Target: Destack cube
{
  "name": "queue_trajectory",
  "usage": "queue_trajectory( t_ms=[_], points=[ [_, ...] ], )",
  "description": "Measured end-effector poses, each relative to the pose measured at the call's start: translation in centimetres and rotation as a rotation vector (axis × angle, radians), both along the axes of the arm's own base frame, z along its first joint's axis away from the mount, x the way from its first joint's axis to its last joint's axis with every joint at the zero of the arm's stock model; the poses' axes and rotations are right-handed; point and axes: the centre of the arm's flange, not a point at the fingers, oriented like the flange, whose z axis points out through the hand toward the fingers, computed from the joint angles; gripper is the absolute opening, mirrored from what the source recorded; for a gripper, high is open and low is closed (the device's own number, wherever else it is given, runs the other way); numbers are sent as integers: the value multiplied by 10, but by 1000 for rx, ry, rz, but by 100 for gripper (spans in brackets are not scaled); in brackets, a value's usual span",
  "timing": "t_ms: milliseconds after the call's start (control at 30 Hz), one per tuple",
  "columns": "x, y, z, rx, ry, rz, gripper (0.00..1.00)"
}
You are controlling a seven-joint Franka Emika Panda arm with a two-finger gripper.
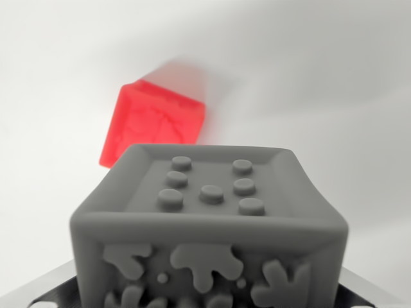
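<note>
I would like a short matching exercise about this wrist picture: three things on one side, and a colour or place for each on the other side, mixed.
Things:
1. red cube
2. grey cube
3. raised studs

Descriptions:
A. on the top face of the near cube
B. close to the camera, filling the lower half
C. farther away, tilted, toward the wrist view's left

Pairs: 1-C, 2-B, 3-A

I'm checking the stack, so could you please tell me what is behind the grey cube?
Behind the grey plastic cube with raised studs is a red cube, tilted on a white surface. Its lower right part is hidden by the grey cube, so contact cannot be judged.
</note>
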Motion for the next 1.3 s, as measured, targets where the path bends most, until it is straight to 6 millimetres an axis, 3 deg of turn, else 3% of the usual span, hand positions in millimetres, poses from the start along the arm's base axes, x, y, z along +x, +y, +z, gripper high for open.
queue_trajectory(
  t_ms=[1300],
  points=[
    [-19,-27,-12,1,0,275,0]
  ],
)
